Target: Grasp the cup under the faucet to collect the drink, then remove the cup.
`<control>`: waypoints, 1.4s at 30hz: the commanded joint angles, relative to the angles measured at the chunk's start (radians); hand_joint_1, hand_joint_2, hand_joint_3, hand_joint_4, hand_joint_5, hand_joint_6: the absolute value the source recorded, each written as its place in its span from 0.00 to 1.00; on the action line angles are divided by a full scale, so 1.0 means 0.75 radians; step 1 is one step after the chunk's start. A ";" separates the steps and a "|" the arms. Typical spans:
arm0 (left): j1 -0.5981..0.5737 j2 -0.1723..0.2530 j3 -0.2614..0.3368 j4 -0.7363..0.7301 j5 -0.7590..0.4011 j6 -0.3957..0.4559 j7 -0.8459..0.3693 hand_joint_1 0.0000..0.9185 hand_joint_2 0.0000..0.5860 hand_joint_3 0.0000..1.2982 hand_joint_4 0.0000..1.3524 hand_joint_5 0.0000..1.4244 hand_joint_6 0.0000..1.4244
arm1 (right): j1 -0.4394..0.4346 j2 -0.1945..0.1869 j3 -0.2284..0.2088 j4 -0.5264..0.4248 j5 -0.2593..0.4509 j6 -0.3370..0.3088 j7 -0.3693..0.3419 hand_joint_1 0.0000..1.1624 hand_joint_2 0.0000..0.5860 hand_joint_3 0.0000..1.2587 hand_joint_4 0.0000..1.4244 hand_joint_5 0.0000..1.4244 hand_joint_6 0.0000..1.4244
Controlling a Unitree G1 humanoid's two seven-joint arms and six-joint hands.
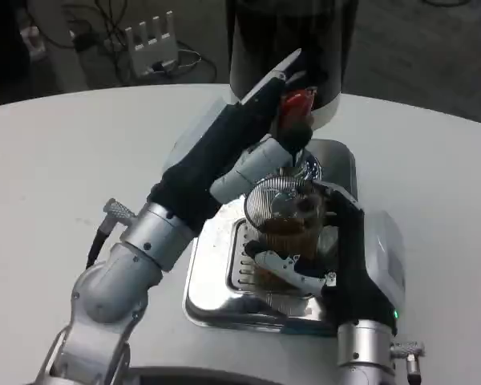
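The right robot hand (349,257) is gripping the clear cup (284,220), which is held above the steel drip tray (212,289) under the faucet (301,160) and holding brown drink. The left robot hand (252,132) is pressing the red lever (297,108); its fingertips are partly hiding the spout. The dark dispenser (293,40) is running off the top edge, standing on the white counter (64,160).

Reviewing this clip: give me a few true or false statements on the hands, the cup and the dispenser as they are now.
1. The right robot hand holds the cup. True.
2. The cup is empty. False: brown drink is in it.
3. The left robot hand is up at the red tap lever. True.
4. The cup stands on the bare table. False: it is over the metal drip tray.
5. The dispenser is white. False: it is dark.
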 commanded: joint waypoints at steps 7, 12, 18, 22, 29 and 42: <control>0.034 -0.063 0.064 -0.087 -0.106 0.026 -0.055 0.00 0.02 0.00 0.00 0.00 0.00 | 0.023 0.007 0.009 -0.043 -0.015 0.004 -0.010 0.80 0.23 0.65 0.65 0.78 0.84; 0.060 -0.085 0.070 -0.208 -0.118 0.061 -0.050 0.00 0.02 0.00 0.00 0.01 0.00 | 0.040 0.007 0.014 -0.052 -0.021 0.010 -0.013 0.80 0.23 0.65 0.65 0.78 0.84; 0.094 -0.107 0.090 -0.322 -0.102 0.079 -0.011 0.00 0.02 0.00 0.00 0.03 0.00 | 0.048 0.007 0.014 -0.068 -0.020 0.011 -0.012 0.80 0.23 0.66 0.65 0.78 0.85; 0.101 -0.109 0.090 -0.382 -0.087 0.091 0.006 0.00 0.02 0.00 0.00 0.03 0.01 | 0.050 0.007 0.013 -0.084 -0.016 0.013 -0.006 0.80 0.23 0.66 0.65 0.78 0.85; 0.152 -0.097 0.073 -0.502 0.005 0.088 0.044 0.00 0.01 0.05 0.05 0.10 0.05 | 0.084 0.003 0.019 -0.129 -0.018 0.008 -0.001 0.80 0.23 0.66 0.65 0.78 0.85; 0.593 -0.136 0.112 -0.819 0.077 0.042 0.187 0.00 0.04 0.29 0.34 0.32 0.33 | 0.162 0.008 0.034 -0.271 -0.007 -0.016 0.041 0.80 0.23 0.66 0.65 0.78 0.86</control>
